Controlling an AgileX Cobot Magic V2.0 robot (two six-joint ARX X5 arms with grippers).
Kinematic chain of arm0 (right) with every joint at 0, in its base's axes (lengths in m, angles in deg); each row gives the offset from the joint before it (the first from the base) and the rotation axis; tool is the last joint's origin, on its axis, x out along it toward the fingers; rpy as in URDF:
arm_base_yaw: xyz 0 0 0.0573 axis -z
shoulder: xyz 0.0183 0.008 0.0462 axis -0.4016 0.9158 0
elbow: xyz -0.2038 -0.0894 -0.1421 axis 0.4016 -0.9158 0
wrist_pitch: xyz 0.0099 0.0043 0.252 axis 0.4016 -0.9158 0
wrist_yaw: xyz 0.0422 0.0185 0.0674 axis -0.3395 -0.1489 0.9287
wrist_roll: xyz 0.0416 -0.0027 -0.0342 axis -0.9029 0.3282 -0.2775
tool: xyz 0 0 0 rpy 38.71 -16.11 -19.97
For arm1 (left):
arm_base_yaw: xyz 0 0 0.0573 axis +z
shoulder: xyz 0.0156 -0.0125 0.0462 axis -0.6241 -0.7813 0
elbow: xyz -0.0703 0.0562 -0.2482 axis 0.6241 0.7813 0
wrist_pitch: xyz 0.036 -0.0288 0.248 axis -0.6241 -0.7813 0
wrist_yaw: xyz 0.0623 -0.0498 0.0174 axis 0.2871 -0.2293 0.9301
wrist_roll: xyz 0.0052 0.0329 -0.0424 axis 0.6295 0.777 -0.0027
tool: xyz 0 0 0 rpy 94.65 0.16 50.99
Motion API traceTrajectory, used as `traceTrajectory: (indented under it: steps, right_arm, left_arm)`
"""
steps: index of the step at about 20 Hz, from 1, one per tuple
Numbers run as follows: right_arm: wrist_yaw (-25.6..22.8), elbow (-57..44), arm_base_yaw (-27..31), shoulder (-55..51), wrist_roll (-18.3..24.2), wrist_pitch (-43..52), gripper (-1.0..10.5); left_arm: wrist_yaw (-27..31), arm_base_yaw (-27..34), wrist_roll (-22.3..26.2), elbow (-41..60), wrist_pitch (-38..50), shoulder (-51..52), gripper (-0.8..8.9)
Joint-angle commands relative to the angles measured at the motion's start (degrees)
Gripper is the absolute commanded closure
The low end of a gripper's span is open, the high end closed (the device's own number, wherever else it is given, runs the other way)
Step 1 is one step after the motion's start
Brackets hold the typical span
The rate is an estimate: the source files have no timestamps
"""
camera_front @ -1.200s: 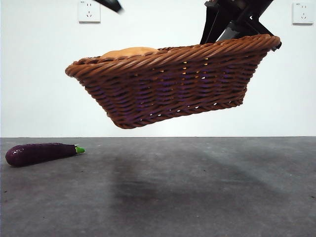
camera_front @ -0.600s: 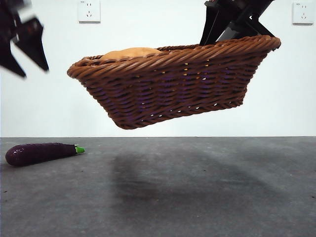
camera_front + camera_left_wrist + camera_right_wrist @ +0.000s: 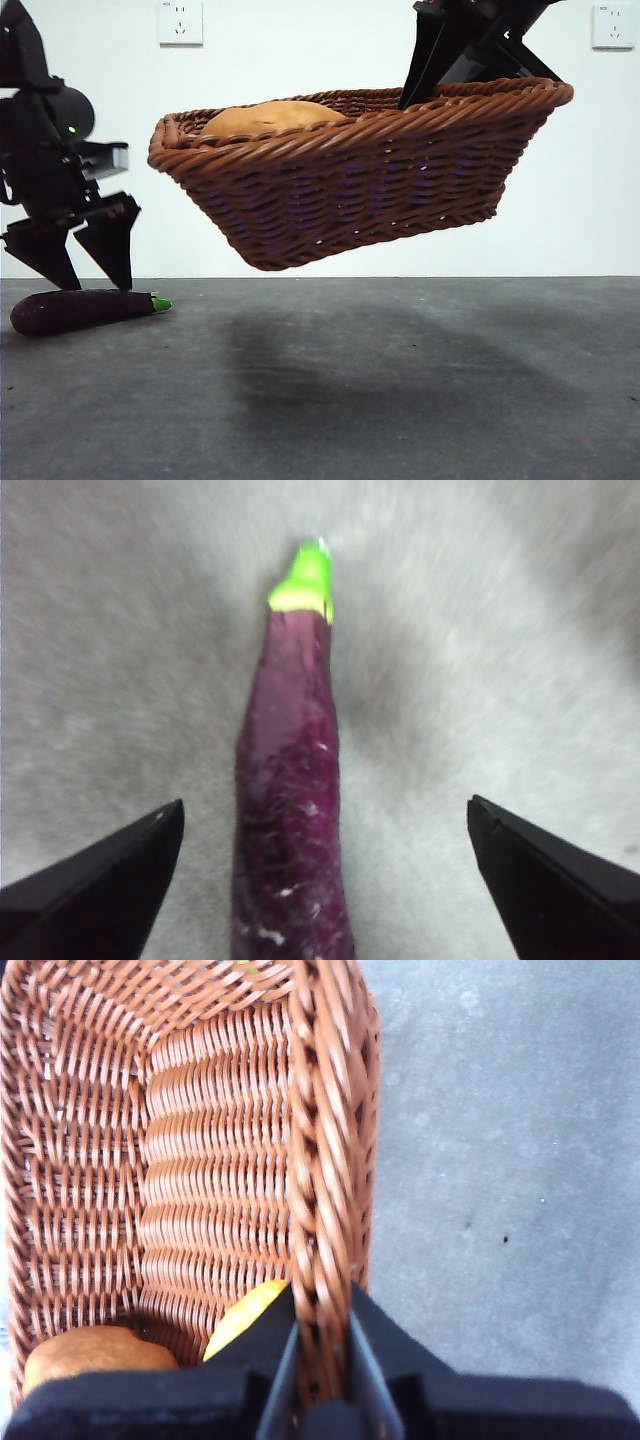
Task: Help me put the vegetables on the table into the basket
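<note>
- While the right gripper [image 3: 320, 1360] is pinching the basket [image 3: 370, 180] rim and holding it up off the table [image 3: 400, 380], the left gripper [image 3: 75, 265] is hanging wide open right over the eggplant [image 3: 290, 810].
- Eggplant's lying flat beside the basket, long axis running between the jaws, so they're straddling it crosswise; left arm's clearly closer.

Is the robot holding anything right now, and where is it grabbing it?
The right gripper holds the basket up by its rim. The left gripper is open over the eggplant, holding nothing.

Eggplant [image 3: 80, 309] on table [image 3: 400, 380], left of lifted basket [image 3: 360, 180].
</note>
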State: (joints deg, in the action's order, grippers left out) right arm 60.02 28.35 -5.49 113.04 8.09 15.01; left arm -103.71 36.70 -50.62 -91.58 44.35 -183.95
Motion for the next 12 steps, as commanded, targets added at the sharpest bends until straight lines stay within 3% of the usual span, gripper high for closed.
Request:
traceTrajectory:
  steps: [1, 4, 5, 6, 10, 12]
  right_arm:
    - [0.92, -0.2, -0.04, -0.11, 0.02, 1.16, 9.6]
    - [1.05, -0.2, -0.04, -0.13, 0.02, 1.09, 9.6]
    - [1.05, -0.2, -0.04, -0.13, 0.02, 1.09, 9.6]
    - [1.03, -0.2, -0.04, -0.13, 0.02, 1.14, 9.6]
    - [1.03, -0.2, -0.04, -0.11, 0.0, 1.07, 9.6]
    - [1.03, -0.2, -0.04, -0.13, -0.02, 1.05, 9.6]
  left_arm:
    - [4.0, -0.79, 0.92, 0.35, -0.28, -1.75, 3.36]
    - [5.81, -0.76, 0.92, 0.35, -0.04, -2.34, 3.5]
    - [6.51, -0.7, 0.63, 0.35, -0.11, -2.36, 4.0]
    - [6.67, -0.52, 0.15, 0.35, -0.66, -2.38, 5.72]
    - [6.25, -0.52, -0.59, 0.35, -1.16, -2.51, 6.02]
    - [5.95, -0.52, -1.22, 0.35, -1.81, -2.51, 7.47]
